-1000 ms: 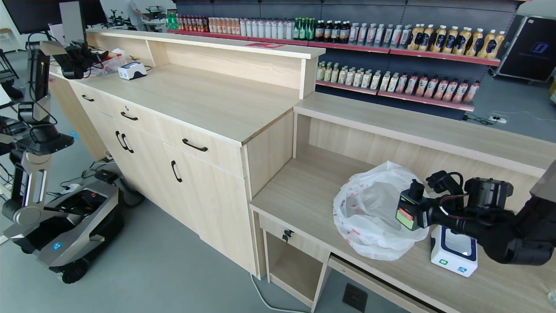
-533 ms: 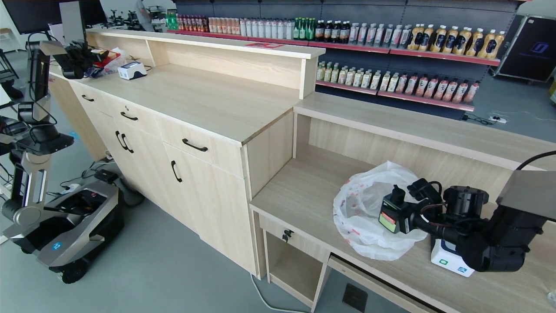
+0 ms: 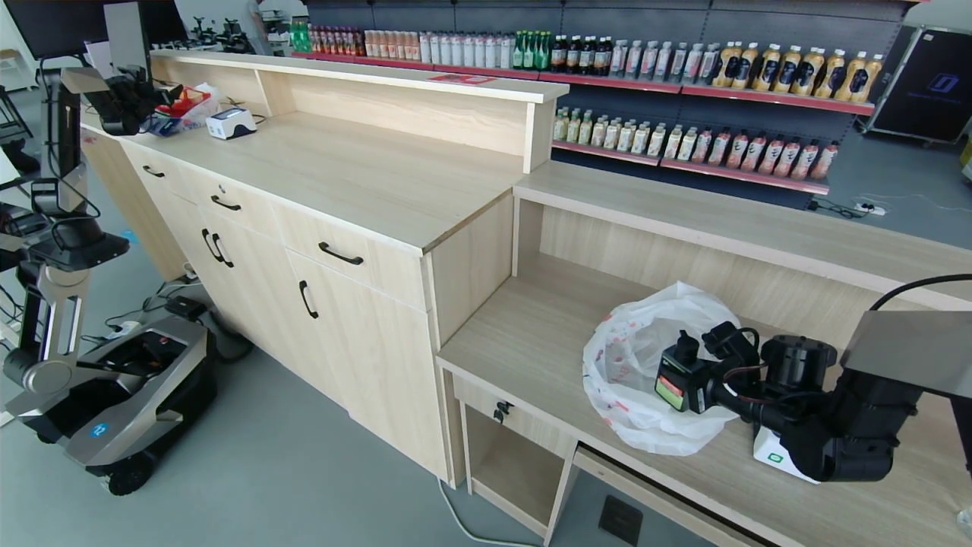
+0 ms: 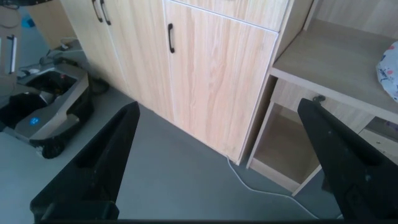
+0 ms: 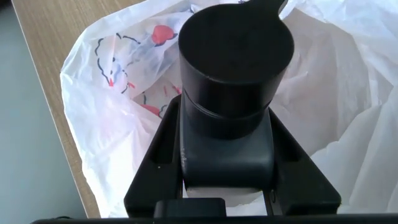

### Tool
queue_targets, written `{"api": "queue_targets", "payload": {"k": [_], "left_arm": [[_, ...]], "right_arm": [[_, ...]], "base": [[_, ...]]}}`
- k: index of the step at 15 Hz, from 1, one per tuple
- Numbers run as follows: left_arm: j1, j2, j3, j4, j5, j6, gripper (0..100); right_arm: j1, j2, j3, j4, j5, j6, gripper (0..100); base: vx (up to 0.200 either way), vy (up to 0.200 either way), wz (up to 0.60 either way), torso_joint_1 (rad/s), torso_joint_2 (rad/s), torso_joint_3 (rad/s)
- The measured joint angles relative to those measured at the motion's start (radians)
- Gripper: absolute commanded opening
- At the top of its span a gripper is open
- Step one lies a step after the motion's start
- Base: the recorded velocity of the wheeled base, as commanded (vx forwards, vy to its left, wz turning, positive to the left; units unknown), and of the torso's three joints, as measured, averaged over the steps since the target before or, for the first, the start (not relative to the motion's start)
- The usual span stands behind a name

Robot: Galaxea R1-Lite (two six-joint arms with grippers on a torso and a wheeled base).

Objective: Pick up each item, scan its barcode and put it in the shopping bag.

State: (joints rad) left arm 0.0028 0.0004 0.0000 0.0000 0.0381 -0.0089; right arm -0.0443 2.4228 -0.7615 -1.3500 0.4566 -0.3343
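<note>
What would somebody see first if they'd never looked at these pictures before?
Most likely the right gripper, shut on a dark container with a round black lid and holding it over the open white plastic shopping bag on the low wooden desk. After that, the long rows of colourful drink bottles on the shelves behind the counter.

Shop: drink shelves (image 3: pixel 683 72), checkout counter (image 3: pixel 357 171)

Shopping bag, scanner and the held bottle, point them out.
shopping bag (image 3: pixel 630 365), head view, left white side.
scanner (image 3: pixel 768 454), head view, white front corner.
bottle (image 5: pixel 236 43), right wrist view, black cap.
</note>
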Motion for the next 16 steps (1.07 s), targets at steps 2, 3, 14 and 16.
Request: {"api": "queue_targets", "payload": {"k": [2,3,14,16], "left_arm": [[0.000,0.000,0.000,0.000,0.000,0.000,100],[0.000,0.000,0.000,0.000,0.000,0.000,100],[0.000,0.000,0.000,0.000,0.000,0.000,100],[0.000,0.000,0.000,0.000,0.000,0.000,100]], "right_arm": [[0.000,0.014,-0.002,0.000,0.000,-0.005,0],[0.001,0.023,-0.006,0.000,0.000,-0.006,0],[-0.006,0.059,-0.024,0.009,0.000,-0.004,100],[-0.006,0.053,-0.023,0.013,0.000,-0.003,100]], "base": [[0.000,0.000,0.00,0.000,0.00,0.000],[0.000,0.000,0.00,0.000,0.00,0.000],[0.000,0.000,0.00,0.000,0.00,0.000],[0.000,0.000,0.00,0.000,0.00,0.000]]}}
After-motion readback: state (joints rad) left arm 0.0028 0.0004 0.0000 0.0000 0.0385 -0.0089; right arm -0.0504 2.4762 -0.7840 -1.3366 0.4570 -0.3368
